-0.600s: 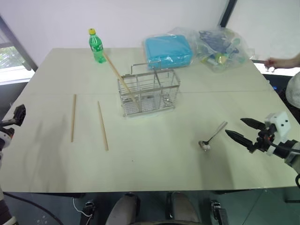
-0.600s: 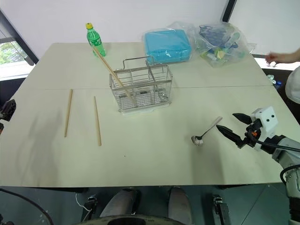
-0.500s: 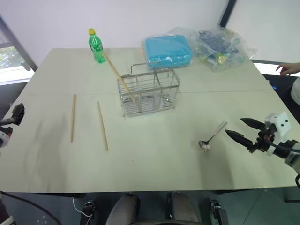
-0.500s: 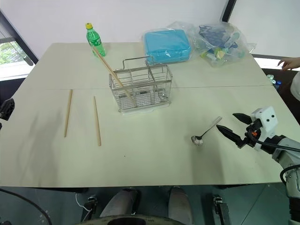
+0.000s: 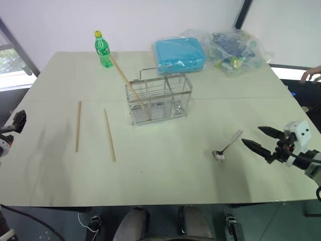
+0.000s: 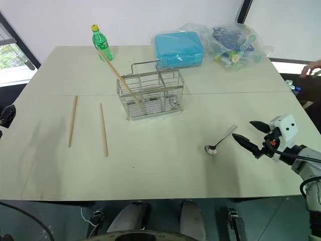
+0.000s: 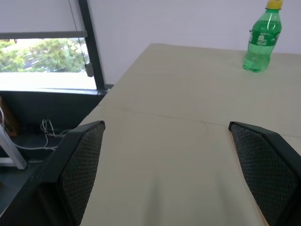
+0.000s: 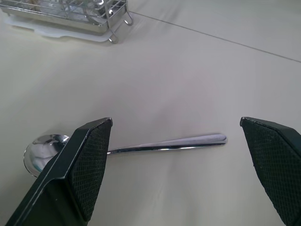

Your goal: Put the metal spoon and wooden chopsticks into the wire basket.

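Observation:
The metal spoon [image 5: 228, 144] lies on the table at the right, its bowl toward the near edge. My right gripper [image 5: 251, 135] hovers open just right of it, pointing at it; in the right wrist view the spoon [image 8: 164, 142] lies crosswise between the spread fingers. Two wooden chopsticks [image 5: 78, 125] [image 5: 110, 134] lie flat on the left side of the table. A third chopstick [image 5: 125, 80] leans in the wire basket [image 5: 159, 98], which stands mid-table. My left gripper [image 7: 165, 125] is open with nothing in it, off the table's left edge.
A green bottle [image 5: 103, 49] stands at the back left. A blue plastic box [image 5: 179, 54] and a clear bag of items [image 5: 235, 50] sit at the back right. A person's hand [image 5: 311, 74] shows at the far right edge.
The person's hand at the far right has drawn back toward the picture's edge. Both grippers and the task's things have stayed where they were.

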You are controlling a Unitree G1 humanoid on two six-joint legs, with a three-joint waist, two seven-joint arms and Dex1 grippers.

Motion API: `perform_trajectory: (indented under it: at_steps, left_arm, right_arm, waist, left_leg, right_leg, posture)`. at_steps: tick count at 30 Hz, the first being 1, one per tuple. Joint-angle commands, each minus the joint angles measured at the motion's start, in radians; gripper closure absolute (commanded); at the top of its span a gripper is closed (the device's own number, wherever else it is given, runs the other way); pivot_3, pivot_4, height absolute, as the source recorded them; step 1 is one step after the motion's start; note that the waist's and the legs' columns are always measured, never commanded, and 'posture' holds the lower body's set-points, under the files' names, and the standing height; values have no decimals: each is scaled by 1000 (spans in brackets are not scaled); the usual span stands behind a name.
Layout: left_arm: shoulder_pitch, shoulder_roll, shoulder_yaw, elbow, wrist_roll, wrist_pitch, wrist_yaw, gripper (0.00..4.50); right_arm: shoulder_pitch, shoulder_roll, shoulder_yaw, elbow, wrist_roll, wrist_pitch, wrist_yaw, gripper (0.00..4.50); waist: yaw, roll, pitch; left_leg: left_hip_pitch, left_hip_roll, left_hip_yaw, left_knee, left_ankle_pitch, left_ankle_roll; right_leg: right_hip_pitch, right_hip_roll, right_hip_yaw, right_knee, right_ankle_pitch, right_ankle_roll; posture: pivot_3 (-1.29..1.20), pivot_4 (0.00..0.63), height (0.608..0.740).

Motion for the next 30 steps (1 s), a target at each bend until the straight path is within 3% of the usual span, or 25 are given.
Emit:
perform_trajectory:
  at_steps: [1,9,12,18,24,30]
  left_arm:
    - [-19,17,7,-33,-12,-15,-3,50]
    - [-40,114,-84,-227,-227,150,-194,50]
    - [-20,196,-162,-335,-351,226,-351,50]
    - [-54,342,-373,-406,-393,238,-589,50]
    - [-210,334,-618,-361,-337,226,-688,50]
    - [-308,290,-728,-333,-320,246,-708,50]
  right_arm:
    - [-36,-30,-1,15,-10,-31,22,0]
    - [-331,-143,140,238,-94,-122,168,0]
    - [-487,-177,264,364,-178,-227,293,0]
    - [-778,-172,503,650,-379,-513,514,0]
    - [-1041,-131,705,983,-612,-860,612,0]
    - [-1173,-70,838,1183,-792,-1099,578,0]
  waist:
    - [0,0,0]
    - [-4,1,1]
    - [-8,2,1]
    - [-26,7,5]
    - [-32,8,6]
    - [-34,8,6]
  left_leg:
    - [0,0,0,0,0,0]
    - [0,0,2,2,0,0]
    - [0,0,3,1,0,0]
    - [0,0,5,0,0,0]
    - [0,1,6,0,0,0]
    - [0,1,5,-1,4,-7]
  right_leg:
    - [0,0,0,0,0,0]
    - [0,0,0,0,2,-1]
    - [0,0,0,0,2,0]
    - [0,0,0,-1,2,-1]
    - [0,2,0,0,2,0]
    - [-2,3,1,1,3,0]
  posture:
    - [0,150,733]
    - [0,150,733]
    - [0,150,733]
    - [0,150,733]
    - [0,150,733]
    - [0,150,733]
